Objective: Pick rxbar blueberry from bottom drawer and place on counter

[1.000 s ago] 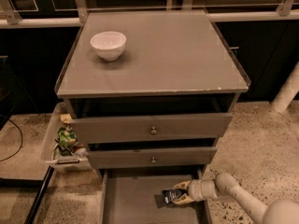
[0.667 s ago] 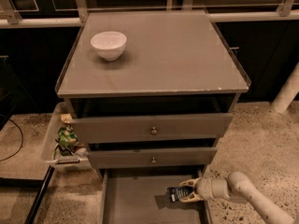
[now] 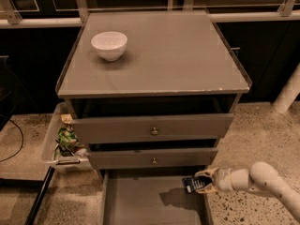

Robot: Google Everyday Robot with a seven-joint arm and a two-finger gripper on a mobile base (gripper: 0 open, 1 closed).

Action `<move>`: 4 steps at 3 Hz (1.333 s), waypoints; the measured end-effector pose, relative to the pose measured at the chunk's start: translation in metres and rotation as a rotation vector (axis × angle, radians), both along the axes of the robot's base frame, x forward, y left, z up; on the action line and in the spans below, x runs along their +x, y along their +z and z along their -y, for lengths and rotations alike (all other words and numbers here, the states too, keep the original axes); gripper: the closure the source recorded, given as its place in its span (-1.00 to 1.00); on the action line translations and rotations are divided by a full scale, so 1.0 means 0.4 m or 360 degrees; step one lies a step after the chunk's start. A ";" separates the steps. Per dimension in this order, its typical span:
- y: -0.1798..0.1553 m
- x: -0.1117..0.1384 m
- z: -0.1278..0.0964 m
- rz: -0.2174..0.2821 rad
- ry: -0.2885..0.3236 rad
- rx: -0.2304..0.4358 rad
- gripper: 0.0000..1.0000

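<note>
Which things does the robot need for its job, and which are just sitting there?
For the job: bar, held in the hand above the bottom drawer; counter.
Just lying about: white bowl on the counter; bin of snack bags at the left.

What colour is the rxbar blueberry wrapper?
Dark navy with white print, in the camera view; the gripper holds the rxbar blueberry over the bottom drawer.

The cream end effector (image 3: pixel 200 183) over the grey bottom drawer (image 3: pixel 140 201) holds the navy, white-printed rxbar blueberry (image 3: pixel 189 185).
</note>
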State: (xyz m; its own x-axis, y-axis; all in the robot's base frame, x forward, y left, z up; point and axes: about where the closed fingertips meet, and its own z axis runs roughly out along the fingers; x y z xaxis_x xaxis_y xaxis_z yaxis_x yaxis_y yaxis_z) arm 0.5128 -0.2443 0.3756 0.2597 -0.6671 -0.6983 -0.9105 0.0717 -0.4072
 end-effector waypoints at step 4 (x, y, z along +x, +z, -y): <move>0.227 -0.035 0.001 0.0244 0.0037 -0.0267 1.00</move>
